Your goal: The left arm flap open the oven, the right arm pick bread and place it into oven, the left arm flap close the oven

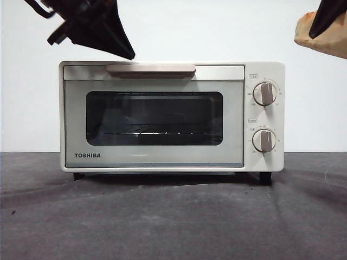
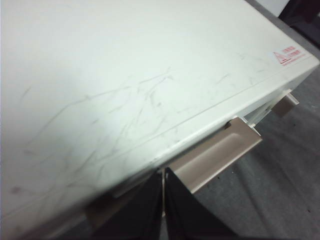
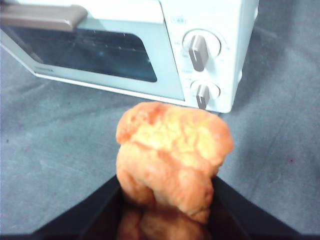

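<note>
The cream-white TOSHIBA oven [image 1: 157,157] stands mid-table with its glass door closed and its beige handle [image 1: 150,69] along the top front. My left gripper [image 1: 127,53] hangs just above the oven's top left, its pointed tip close over the handle's left end. In the left wrist view its jaws [image 2: 164,175] are shut and empty, right by the handle [image 2: 215,157] and the oven top [image 2: 125,75]. High at the right, my right gripper [image 1: 325,21] is shut on the golden-orange bread [image 1: 325,40]. The bread [image 3: 172,150] sits between the jaws [image 3: 167,190], in front of the oven [image 3: 150,65].
Two grey knobs [image 1: 265,93] [image 1: 264,140] sit on the oven's right panel. A dark grey cloth [image 1: 173,216] covers the table in front of the oven. A plain white wall is behind.
</note>
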### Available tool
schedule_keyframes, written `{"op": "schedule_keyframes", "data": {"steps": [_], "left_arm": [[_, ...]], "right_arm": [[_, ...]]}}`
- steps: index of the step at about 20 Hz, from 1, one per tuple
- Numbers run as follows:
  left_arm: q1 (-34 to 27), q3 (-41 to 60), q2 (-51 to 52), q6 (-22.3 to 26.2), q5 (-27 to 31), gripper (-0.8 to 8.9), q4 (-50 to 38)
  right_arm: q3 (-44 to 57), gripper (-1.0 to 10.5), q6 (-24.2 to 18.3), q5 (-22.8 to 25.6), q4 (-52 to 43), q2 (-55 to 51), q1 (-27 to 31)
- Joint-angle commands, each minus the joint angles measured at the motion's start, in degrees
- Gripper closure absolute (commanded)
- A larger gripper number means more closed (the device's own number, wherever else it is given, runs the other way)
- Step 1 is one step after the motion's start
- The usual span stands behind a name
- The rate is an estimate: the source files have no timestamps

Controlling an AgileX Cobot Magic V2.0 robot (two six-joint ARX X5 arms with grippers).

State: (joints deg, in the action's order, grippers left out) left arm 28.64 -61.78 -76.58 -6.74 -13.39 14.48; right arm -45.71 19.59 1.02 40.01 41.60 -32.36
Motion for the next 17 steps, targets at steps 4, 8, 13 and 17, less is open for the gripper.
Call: {"op": "schedule_keyframes", "data": {"steps": [4, 8, 13, 17], "left_arm": [[1.9, -1.4, -3.5, 2.8, 2.4, 7.98, -1.0], [3.8, -1.4, -4.5, 2.9, 2.4, 7.98, 0.9], [7.7, -1.4, -5.1, 2.9, 2.4, 7.98, 6.7], [11.1, -1.4, -5.1, 2.6, 2.2, 7.98, 11.8]], "right_arm": [[-1.1, 7.5, -0.2, -0.2, -0.3, 0.1, -0.5], [-1.1, 7.5, -0.5, -0.2, -0.3, 0.1, -0.5], [-1.1, 7.5, -0.8, -0.2, -0.4, 0.1, -0.5], [-1.1, 7.5, -1.0, -0.2, -0.4, 0.1, -0.5]]}}
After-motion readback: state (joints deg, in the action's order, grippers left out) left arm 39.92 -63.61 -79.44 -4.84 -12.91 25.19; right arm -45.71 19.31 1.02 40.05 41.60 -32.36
